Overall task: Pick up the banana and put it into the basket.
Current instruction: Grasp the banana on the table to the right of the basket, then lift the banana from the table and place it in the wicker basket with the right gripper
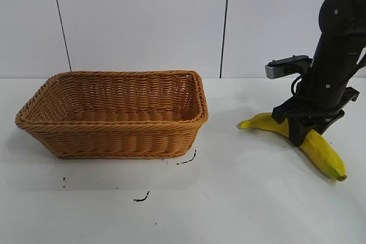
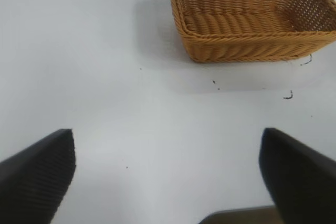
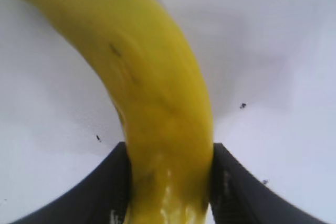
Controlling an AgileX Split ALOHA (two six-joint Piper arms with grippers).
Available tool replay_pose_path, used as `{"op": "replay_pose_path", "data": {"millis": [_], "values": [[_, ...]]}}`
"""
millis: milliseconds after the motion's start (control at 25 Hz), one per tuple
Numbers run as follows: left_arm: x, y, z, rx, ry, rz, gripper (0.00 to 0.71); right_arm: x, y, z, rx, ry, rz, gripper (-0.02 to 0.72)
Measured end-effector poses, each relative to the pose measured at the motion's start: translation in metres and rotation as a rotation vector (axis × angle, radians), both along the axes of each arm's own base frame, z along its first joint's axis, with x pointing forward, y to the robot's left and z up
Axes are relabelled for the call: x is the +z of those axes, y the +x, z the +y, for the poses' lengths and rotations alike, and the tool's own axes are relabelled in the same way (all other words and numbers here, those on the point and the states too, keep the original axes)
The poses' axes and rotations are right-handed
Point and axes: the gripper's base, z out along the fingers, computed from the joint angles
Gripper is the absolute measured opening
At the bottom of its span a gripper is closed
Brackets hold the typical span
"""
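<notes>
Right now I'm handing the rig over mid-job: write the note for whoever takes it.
Right gripper: down on the table, fingers closed against both sides of the banana, mid-length.
Left gripper: open, parked over bare table, away from the work.
Banana: lying on the table, right of the basket, not lifted.
Basket: nothing in it.
Done: reach and grip.
Left: lift, carry to the basket, release inside.

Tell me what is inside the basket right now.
Nothing shows inside the basket: only bare woven floor and walls. Its near wall hides a strip of the floor. The banana lies outside on the table, clamped by the right gripper.
</notes>
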Motion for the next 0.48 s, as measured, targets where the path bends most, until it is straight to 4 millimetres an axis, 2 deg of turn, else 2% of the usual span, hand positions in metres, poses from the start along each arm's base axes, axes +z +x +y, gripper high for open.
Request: {"op": "replay_pose_path", "data": {"millis": [160, 360, 480], "values": [[0.000, 0.000, 0.000, 0.000, 0.000, 0.000, 0.690, 0.017, -0.001, -0.002, 0.014, -0.019, -0.028, 0.301], [0.000, 0.000, 0.000, 0.000, 0.000, 0.000, 0.690, 0.072, -0.006, -0.001, -0.029, 0.012, -0.114, 0.301], [0.000, 0.000, 0.000, 0.000, 0.000, 0.000, 0.690, 0.107, 0.000, 0.002, -0.059, 0.058, -0.142, 0.301]]}}
